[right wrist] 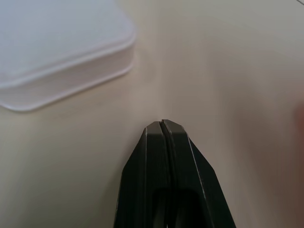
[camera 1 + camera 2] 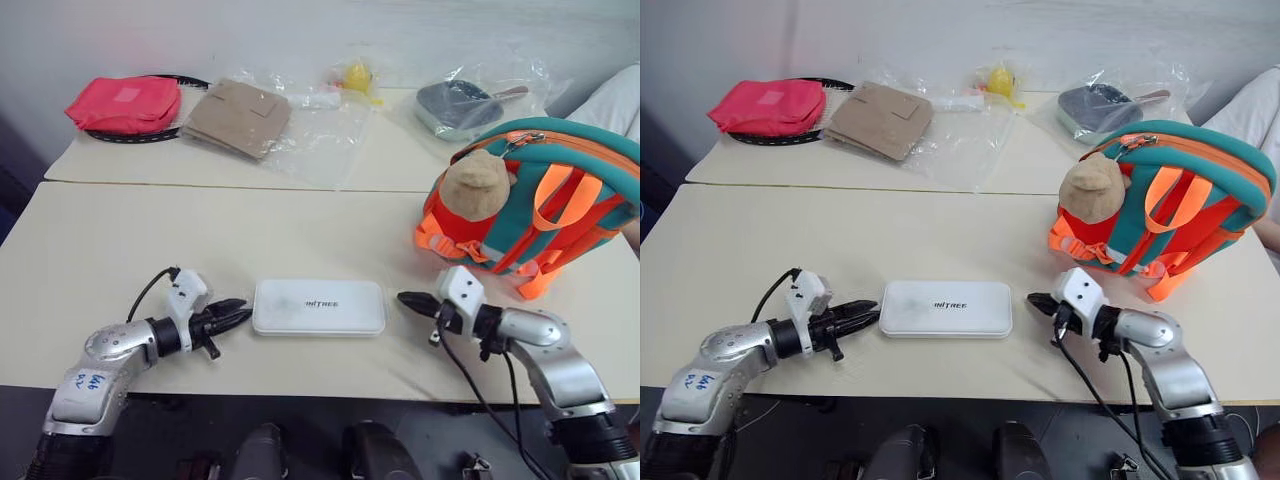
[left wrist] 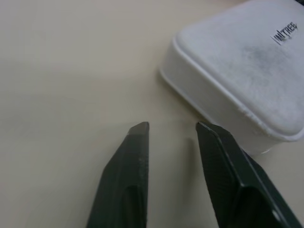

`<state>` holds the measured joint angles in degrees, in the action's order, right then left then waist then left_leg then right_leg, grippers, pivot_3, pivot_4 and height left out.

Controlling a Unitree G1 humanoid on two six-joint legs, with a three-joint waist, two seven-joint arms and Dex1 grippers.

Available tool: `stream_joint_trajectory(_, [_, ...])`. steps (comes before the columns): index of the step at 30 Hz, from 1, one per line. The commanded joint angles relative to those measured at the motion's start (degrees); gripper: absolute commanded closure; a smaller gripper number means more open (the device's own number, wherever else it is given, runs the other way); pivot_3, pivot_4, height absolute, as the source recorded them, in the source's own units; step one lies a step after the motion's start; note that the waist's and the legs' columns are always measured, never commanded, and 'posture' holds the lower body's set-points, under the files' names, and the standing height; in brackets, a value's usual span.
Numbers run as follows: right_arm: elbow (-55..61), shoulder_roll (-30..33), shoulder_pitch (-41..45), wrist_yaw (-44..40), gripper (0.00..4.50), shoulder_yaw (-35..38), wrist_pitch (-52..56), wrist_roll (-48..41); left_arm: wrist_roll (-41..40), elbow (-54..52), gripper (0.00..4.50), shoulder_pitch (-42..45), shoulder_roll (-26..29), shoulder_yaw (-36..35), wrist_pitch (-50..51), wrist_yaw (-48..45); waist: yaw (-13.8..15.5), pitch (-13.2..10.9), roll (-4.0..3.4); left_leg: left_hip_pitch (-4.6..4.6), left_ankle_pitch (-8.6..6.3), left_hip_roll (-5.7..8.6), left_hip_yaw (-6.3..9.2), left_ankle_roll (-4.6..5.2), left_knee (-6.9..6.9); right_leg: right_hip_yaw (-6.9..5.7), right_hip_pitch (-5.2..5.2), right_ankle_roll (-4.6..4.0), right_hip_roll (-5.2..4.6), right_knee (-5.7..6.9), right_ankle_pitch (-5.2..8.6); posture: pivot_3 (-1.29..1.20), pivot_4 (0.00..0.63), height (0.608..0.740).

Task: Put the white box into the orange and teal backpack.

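The white box (image 2: 319,306) lies flat near the table's front edge, dark lettering on its top. My left gripper (image 2: 240,316) sits just off the box's left end, its fingers (image 3: 130,156) parted with a gap and nothing between them; the box's corner (image 3: 237,90) lies close beside one fingertip. Off the box's right end, a short gap away, my right gripper (image 2: 405,299) is shut with its fingers (image 1: 164,142) pressed together, pointing toward the box. The orange and teal backpack (image 2: 560,205) stands at the right of the table, a tan plush ball (image 2: 478,183) on its front.
On a second table behind lie a pink-red pouch (image 2: 124,104), a tan flat pouch (image 2: 240,116), clear plastic bags, a small yellow item (image 2: 357,77) and a dark grey pan (image 2: 458,103). A person's white sleeve (image 2: 615,100) shows at the far right.
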<state>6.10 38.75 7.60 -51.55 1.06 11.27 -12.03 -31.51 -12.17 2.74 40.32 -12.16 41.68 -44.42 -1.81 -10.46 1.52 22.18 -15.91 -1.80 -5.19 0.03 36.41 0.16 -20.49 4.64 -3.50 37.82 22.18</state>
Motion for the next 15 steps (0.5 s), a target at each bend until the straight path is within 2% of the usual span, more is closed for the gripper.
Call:
stream_joint_trajectory(1, [0.84,2.36,-1.11,-3.35,4.50,2.23,-1.64,-2.29,-12.64,6.40,1.84,3.92,6.56,-6.22,20.21,-5.70,-0.04,0.00,0.00,-0.01,0.01,0.01,0.01,-0.02,0.01,-0.01,0.00,0.00,0.01,0.05,0.00,0.00,0.150,0.740])
stream_joint_trajectory(2, [0.84,2.68,-1.17,-3.81,4.50,2.20,-1.68,-2.45,-16.11,7.33,1.57,4.88,9.27,-6.02,25.55,-8.80,-0.07,0.00,0.00,-0.01,0.02,-0.02,0.01,-0.04,-0.01,-0.01,-0.01,0.00,0.03,0.02,0.00,0.00,0.150,0.740])
stream_joint_trajectory(3, [0.85,2.96,-1.11,-4.41,4.50,2.07,-1.79,-2.56,-15.96,8.74,1.30,6.65,10.71,-5.14,27.09,-9.08,-0.22,-0.01,0.00,0.00,0.03,-0.02,0.02,-0.04,0.01,-0.02,-0.01,0.00,0.04,0.06,0.00,0.00,0.150,0.740])
stream_joint_trajectory(5, [0.74,3.24,-0.98,-5.44,4.50,1.86,-2.13,-2.71,-14.87,13.72,0.67,12.07,10.29,-4.21,31.82,-5.09,0.01,-0.04,-0.07,-0.01,0.02,0.04,0.02,-0.03,-0.01,-0.01,-0.01,0.00,-0.01,0.05,0.00,0.00,0.150,0.740])
stream_joint_trajectory(7, [0.54,3.39,-0.69,-6.74,4.50,1.34,-2.81,-2.76,-14.38,17.81,0.05,16.49,9.91,-1.85,35.19,-5.09,0.26,-0.04,-0.06,0.02,0.04,0.05,0.04,0.00,0.07,-0.04,0.00,0.00,-0.02,0.04,0.00,0.00,0.150,0.740])
stream_joint_trajectory(12, [1.98,2.43,0.23,-8.19,4.50,-1.17,-2.03,-2.76,-16.72,26.65,0.05,28.51,5.81,0.79,48.07,-5.41,0.33,-0.04,-0.06,0.12,0.02,0.08,0.05,0.01,0.24,-0.05,-0.02,0.00,-0.01,0.08,0.00,0.00,0.150,0.740])
stream_joint_trajectory(15, [3.06,1.79,1.16,-8.44,4.50,-3.50,-1.07,-2.42,-15.10,27.52,0.05,30.73,4.73,4.94,49.58,-5.18,0.04,-0.04,-0.05,0.22,-0.03,0.04,0.06,0.00,0.48,-0.05,-0.08,0.00,0.02,0.19,0.00,0.00,0.150,0.740])
